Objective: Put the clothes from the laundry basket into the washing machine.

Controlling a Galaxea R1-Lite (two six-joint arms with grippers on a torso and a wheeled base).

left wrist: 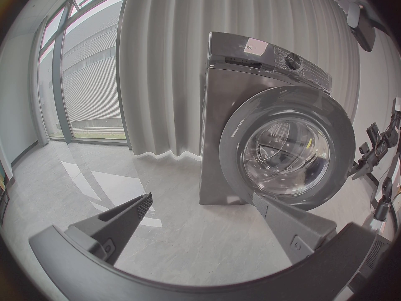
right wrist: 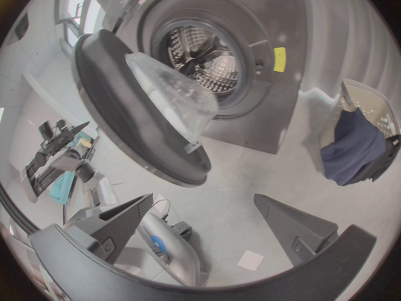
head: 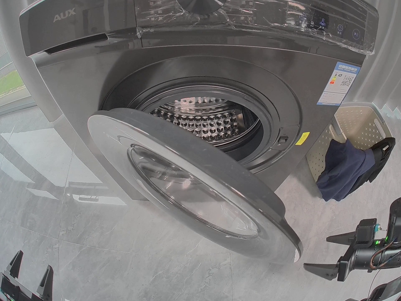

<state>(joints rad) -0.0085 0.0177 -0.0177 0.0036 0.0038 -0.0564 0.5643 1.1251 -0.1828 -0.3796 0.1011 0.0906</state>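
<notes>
The left claw [head: 32, 267] sits low over the floor [head: 125, 239]. Its fingers are spread wide and hold nothing, and its tips aim toward the washer [head: 83, 76]. The washer stands in the middle with its door [head: 234, 189] swung open on its left hinge, exposing the steel drum [head: 200, 120]. Just beside the washer's right side, the basket [head: 363, 124] stands on the floor. A navy garment [head: 342, 170] drapes over the basket's front rim, its long axis running downward and its lower end at the floor. A black garment [head: 382, 155] hangs just right of it. At lower right the right claw [head: 317, 252] hovers wide open and empty, tips pointing left.
</notes>
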